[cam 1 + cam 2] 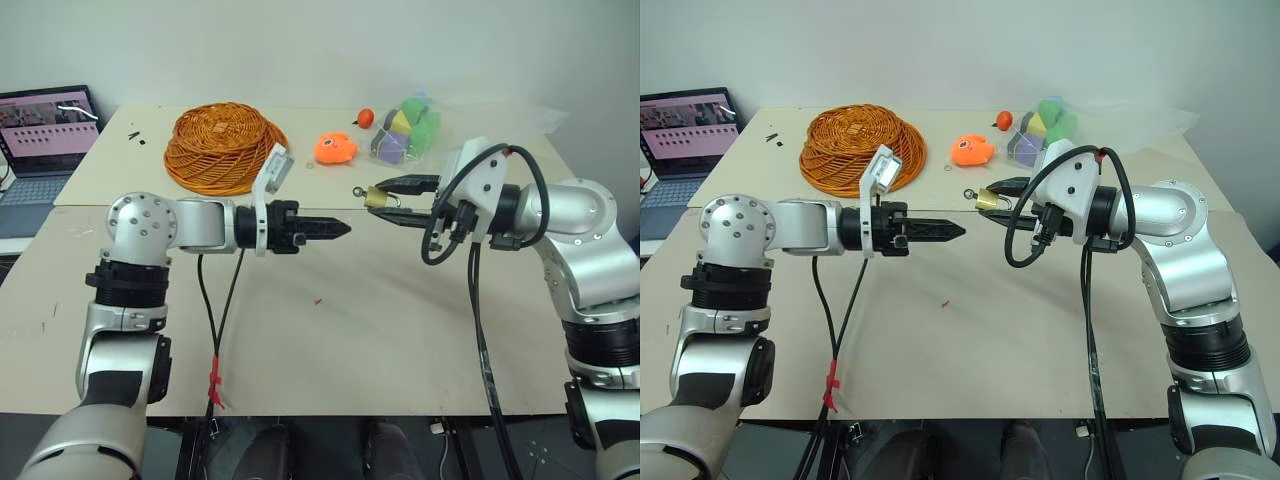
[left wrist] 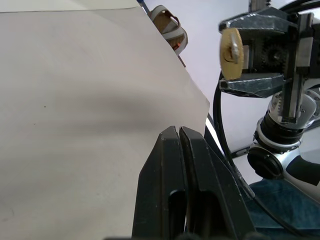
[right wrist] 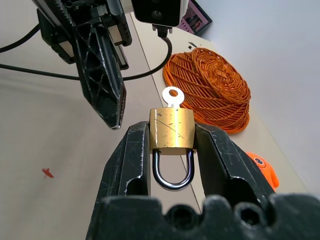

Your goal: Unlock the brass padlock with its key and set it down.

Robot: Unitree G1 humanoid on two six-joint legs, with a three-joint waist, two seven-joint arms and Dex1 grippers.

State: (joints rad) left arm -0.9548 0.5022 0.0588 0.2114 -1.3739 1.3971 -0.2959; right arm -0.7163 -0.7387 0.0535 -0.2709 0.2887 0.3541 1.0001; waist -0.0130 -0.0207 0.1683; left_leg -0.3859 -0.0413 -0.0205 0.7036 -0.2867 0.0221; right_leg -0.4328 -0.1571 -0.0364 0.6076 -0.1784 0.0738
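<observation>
Risk sits first with the left hand (image 1: 340,229), nearest along the counter (image 1: 330,340): its two black fingers are pressed together with nothing between them, tips aimed across toward the key but stopping short of it. Closed like that, they cannot take the key; they would have to part before they arrive. If they come in still together, I judge they will simply push the key head and shove the lock sideways in its clamp.

Just beyond the tips, the right hand (image 3: 171,137) is clamped on the brass padlock (image 3: 171,128), one finger on each narrow side of the body, holding it up in the air above the counter. The silver shackle (image 3: 173,172) hangs back between the fingers, still closed as far as can be seen. The key (image 3: 172,96) stands in the keyway at the far end, its ringed head poking out toward the left hand.

The lock is very small against the fingers, so the hold covers little surface. A turn of the key could twist the body round in the clamp instead of turning the cylinder, or pop it loose onto the counter. A pull rather than a twist could draw the key out.

Farther back lie an orange toy (image 1: 335,149) and a wicker basket (image 1: 222,146), well apart from both hands and unlikely to interfere.
</observation>
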